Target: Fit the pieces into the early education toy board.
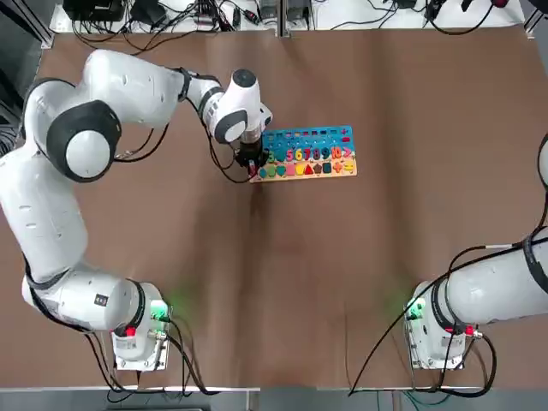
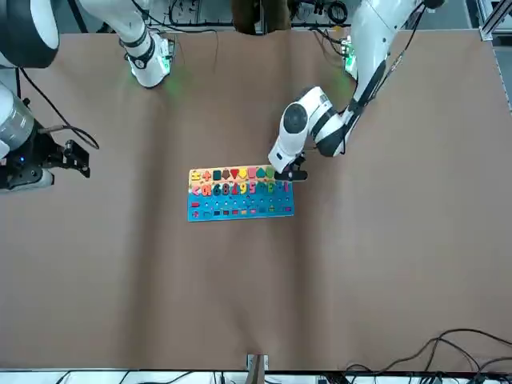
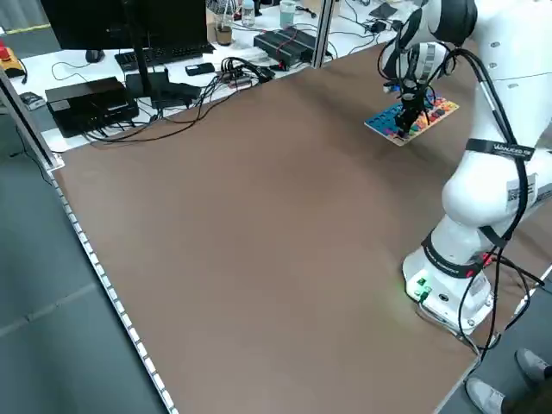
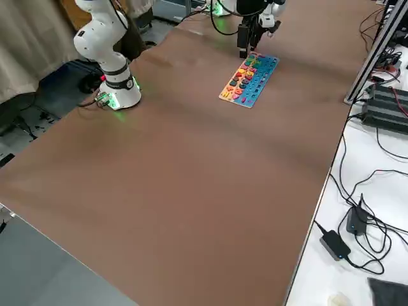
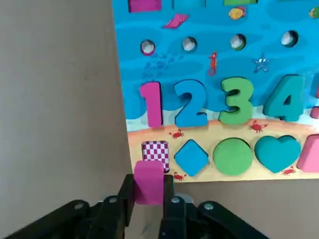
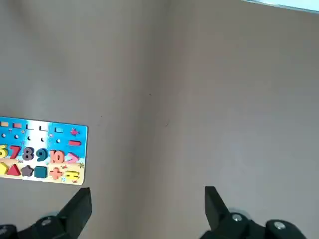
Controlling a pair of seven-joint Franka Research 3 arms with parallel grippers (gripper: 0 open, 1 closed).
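left wrist view: the left gripper (image 5: 156, 191), partly open, pinches a magenta piece (image 5: 149, 183) at the near left corner of the board (image 5: 232, 112), beside its checkered recess (image 5: 156, 152). the right gripper (image 6: 148, 201) stands wide and unloaded, right of the board.

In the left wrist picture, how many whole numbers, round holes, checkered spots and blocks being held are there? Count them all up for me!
Whole numbers: 4
Round holes: 4
Checkered spot: 1
Pink block, held by the left gripper at the board's edge: 1
Total: 10
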